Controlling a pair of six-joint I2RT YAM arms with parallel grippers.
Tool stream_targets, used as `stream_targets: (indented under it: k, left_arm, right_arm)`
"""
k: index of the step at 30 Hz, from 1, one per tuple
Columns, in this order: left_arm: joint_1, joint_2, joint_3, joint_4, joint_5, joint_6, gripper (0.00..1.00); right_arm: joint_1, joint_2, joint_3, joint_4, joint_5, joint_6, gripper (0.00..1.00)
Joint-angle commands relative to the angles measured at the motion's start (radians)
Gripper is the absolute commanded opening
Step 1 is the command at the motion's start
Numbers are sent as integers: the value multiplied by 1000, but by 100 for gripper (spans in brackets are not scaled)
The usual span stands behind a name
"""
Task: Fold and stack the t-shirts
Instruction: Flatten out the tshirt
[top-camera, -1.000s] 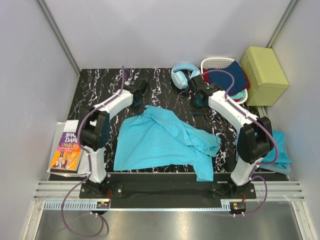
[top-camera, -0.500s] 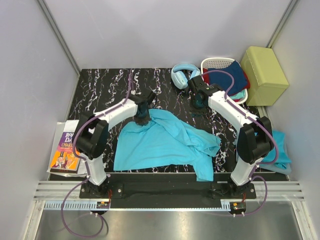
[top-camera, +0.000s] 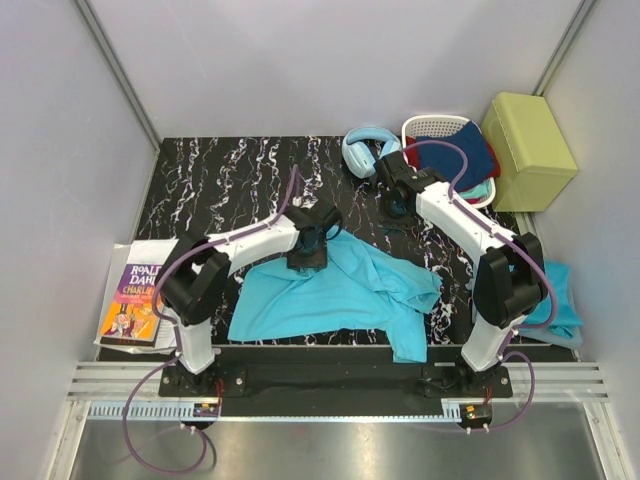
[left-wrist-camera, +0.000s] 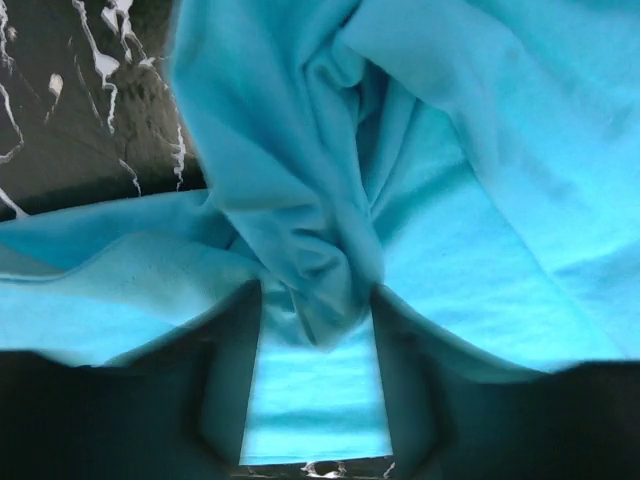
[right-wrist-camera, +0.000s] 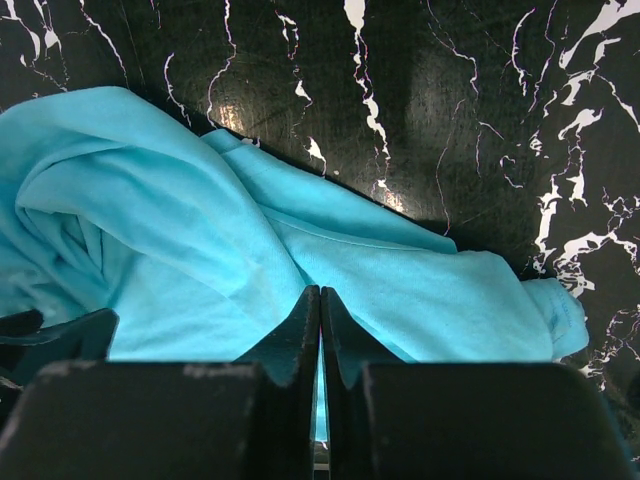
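We start with the bench. It carries one turquoise shirt, spread but rumpled across the near middle, not yet folded. A sleeve reaches the near edge on the right. A second turquoise shirt lies off the bench at the right, and a white basket with folded clothes stands at the far right corner.

The left tool sits over the far edge of the shirt. In the wrist view it is open around a thick bunch of cloth that fills the gap between its fingers. The right tool hovers above the bench, just far of the shirt, with its fingers pressed together and nothing in them.

We judge three risks:
- The bunch is several layers thick, so one layer may slip free under pull and the fold would go askew.
- Nothing pins the shirt, so the whole shirt may drag with the pull rather than fold.
- Dragging it nearer could send the sleeve over the near edge.
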Motion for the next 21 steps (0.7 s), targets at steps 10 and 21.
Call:
stream_targets:
  k: [10,21]
  left_arm:
    - [159,-47,120,37,-122,56,96]
    - [215,83,142,118,2,84,58]
  right_arm:
    - [16,-13,-6,20,5,-7,8]
    - [21,-10,-27,19,12,-1,8]
